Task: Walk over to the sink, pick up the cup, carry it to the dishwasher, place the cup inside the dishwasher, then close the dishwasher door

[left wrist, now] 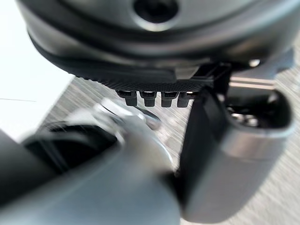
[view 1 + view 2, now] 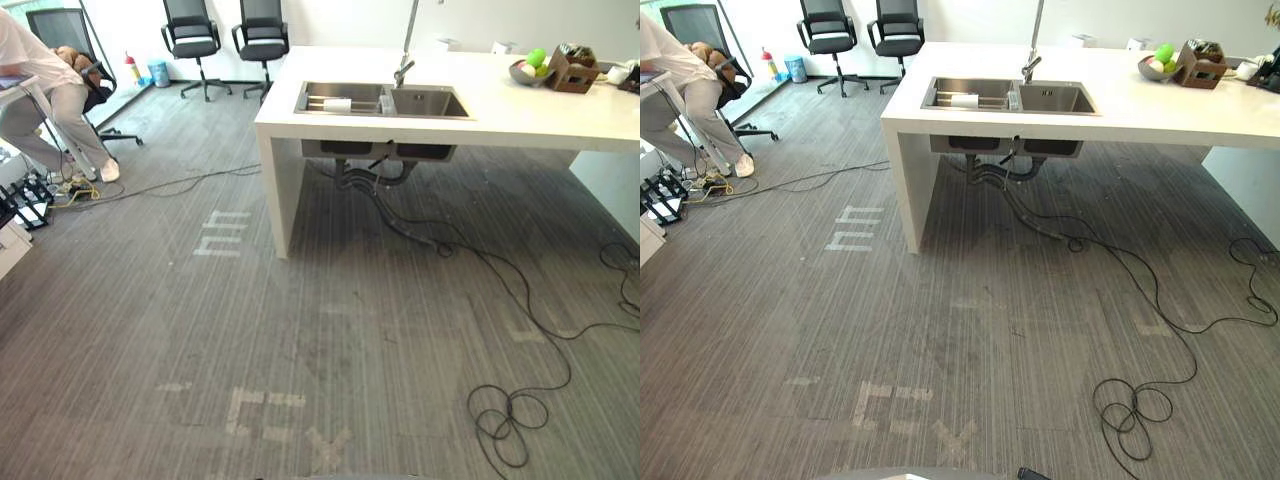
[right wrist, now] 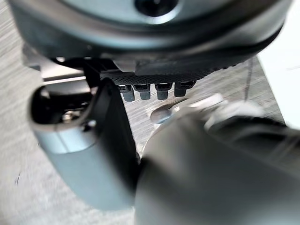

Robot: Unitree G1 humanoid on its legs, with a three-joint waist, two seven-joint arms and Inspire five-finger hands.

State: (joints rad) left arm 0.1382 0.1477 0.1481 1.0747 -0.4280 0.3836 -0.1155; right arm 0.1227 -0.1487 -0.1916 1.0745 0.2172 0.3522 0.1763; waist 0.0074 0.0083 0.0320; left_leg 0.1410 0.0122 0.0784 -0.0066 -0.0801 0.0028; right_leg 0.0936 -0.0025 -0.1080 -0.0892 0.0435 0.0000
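Grey carpet floor closest, pale tape marks on it, well short of the sink. Sink set into a white surface; two basins, tap rising just behind the divider. White cup lying on its side in the sink's left basin, seemingly on a rack; too small to tell more. To the right of the sink on the same surface: bowl with green fruit, brown box just beside it. Far past the sink's left end: office chairs by the wall, and a person further left.

Left robot hand: fingers loose, thumb apart from them, nothing held. Right robot hand: likewise loose and empty.

Step in hand, judged: the walk to the sink, with a wide stretch of floor yet to cross. Pick-up, carry, placing and door-closing all not yet done.

Next move, judged: advance toward the sink's near edge and stop square to the left basin, close enough to reach over the rim. Then lower one robot hand onto the cup. Cup lying sideways, so probably a grasp round its body rather than its mouth.
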